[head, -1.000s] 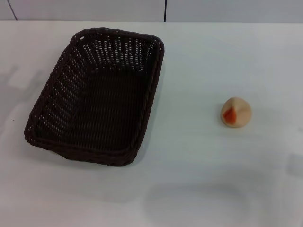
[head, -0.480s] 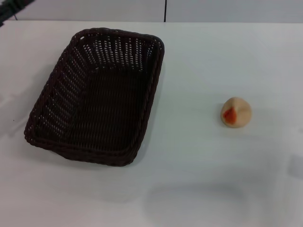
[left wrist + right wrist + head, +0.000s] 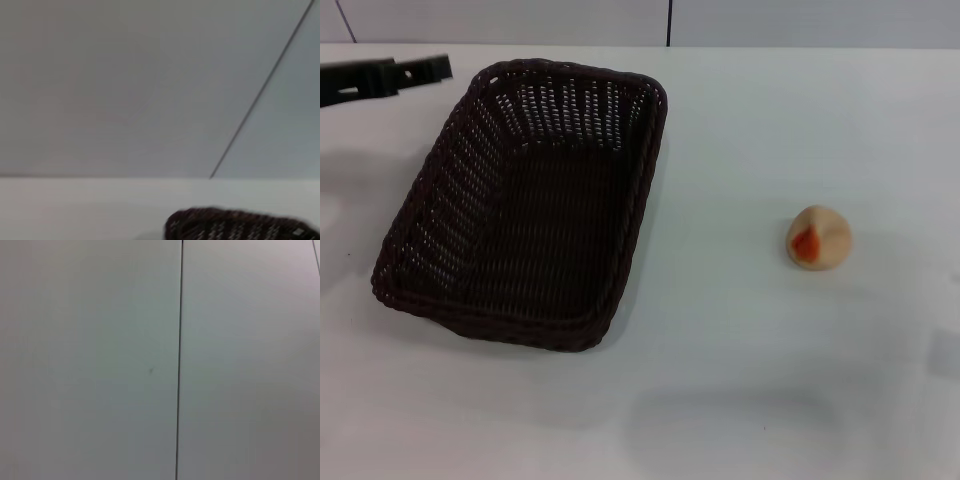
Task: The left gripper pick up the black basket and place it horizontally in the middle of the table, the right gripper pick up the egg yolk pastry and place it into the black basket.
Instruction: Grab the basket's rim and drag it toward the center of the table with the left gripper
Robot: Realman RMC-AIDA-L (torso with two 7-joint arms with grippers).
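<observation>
The black basket (image 3: 540, 230) lies empty on the left half of the white table (image 3: 750, 380), its long side running away from me and slightly slanted. Its braided rim also shows low in the left wrist view (image 3: 235, 227). My left gripper (image 3: 438, 70) reaches in from the far left edge, just left of the basket's far left corner and apart from it. The egg yolk pastry (image 3: 818, 238) sits alone on the right of the table, its orange-red wedge facing me. The right gripper is out of view.
A grey panelled wall (image 3: 520, 20) with a dark vertical seam (image 3: 669, 22) runs along the table's far edge. The right wrist view holds only that wall and a seam (image 3: 179, 365).
My left gripper has come into the head view from the upper left and moved right toward the basket's far left corner. Basket and pastry have not moved.
</observation>
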